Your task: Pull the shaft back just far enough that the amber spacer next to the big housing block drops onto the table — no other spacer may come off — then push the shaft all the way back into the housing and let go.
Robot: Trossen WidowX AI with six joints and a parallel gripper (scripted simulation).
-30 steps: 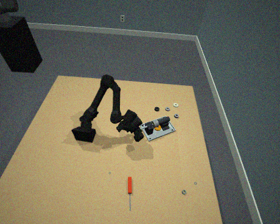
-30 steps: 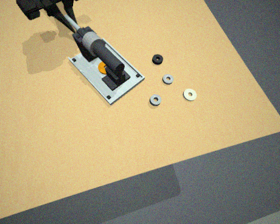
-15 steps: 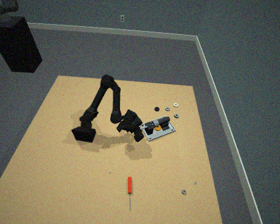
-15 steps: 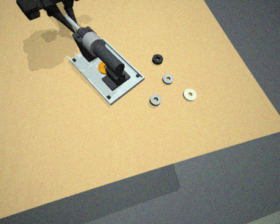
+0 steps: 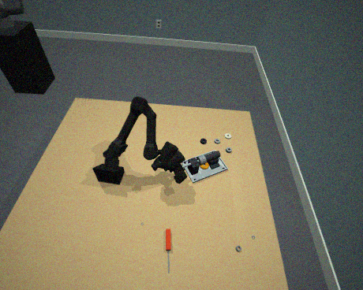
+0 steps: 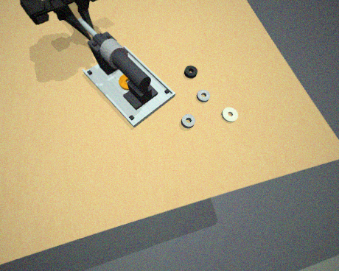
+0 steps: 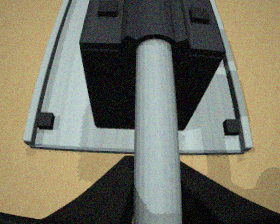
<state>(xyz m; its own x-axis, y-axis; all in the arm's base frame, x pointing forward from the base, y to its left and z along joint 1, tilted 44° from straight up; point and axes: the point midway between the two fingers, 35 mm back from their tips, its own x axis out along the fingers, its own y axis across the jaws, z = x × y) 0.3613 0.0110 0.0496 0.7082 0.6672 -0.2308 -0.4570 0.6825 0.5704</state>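
Note:
My gripper (image 7: 148, 166) (image 6: 91, 34) is shut on the pale metal shaft (image 7: 156, 100) (image 6: 86, 26), just outside the black block (image 7: 103, 75) (image 6: 103, 62) on the plate's arm side. The shaft enters that block. Past it, a light grey cylindrical part (image 6: 110, 50) (image 5: 203, 158) and a thick dark cylinder (image 6: 130, 68) (image 5: 213, 155) lie in line with the shaft; I cannot tell separate spacers there. The amber spacer (image 6: 124, 82) (image 5: 204, 166) lies low on the pale base plate (image 6: 151, 107) (image 7: 63, 120) (image 5: 210, 173), beneath that line and off the shaft.
Beyond the plate lie a black ring (image 5: 203, 141) (image 6: 190, 71), a white ring (image 5: 228, 135) (image 6: 230, 115) and two grey rings (image 6: 203, 96) (image 6: 188, 121). A red-handled screwdriver (image 5: 168, 239) and a small nut (image 5: 238, 248) lie toward the front.

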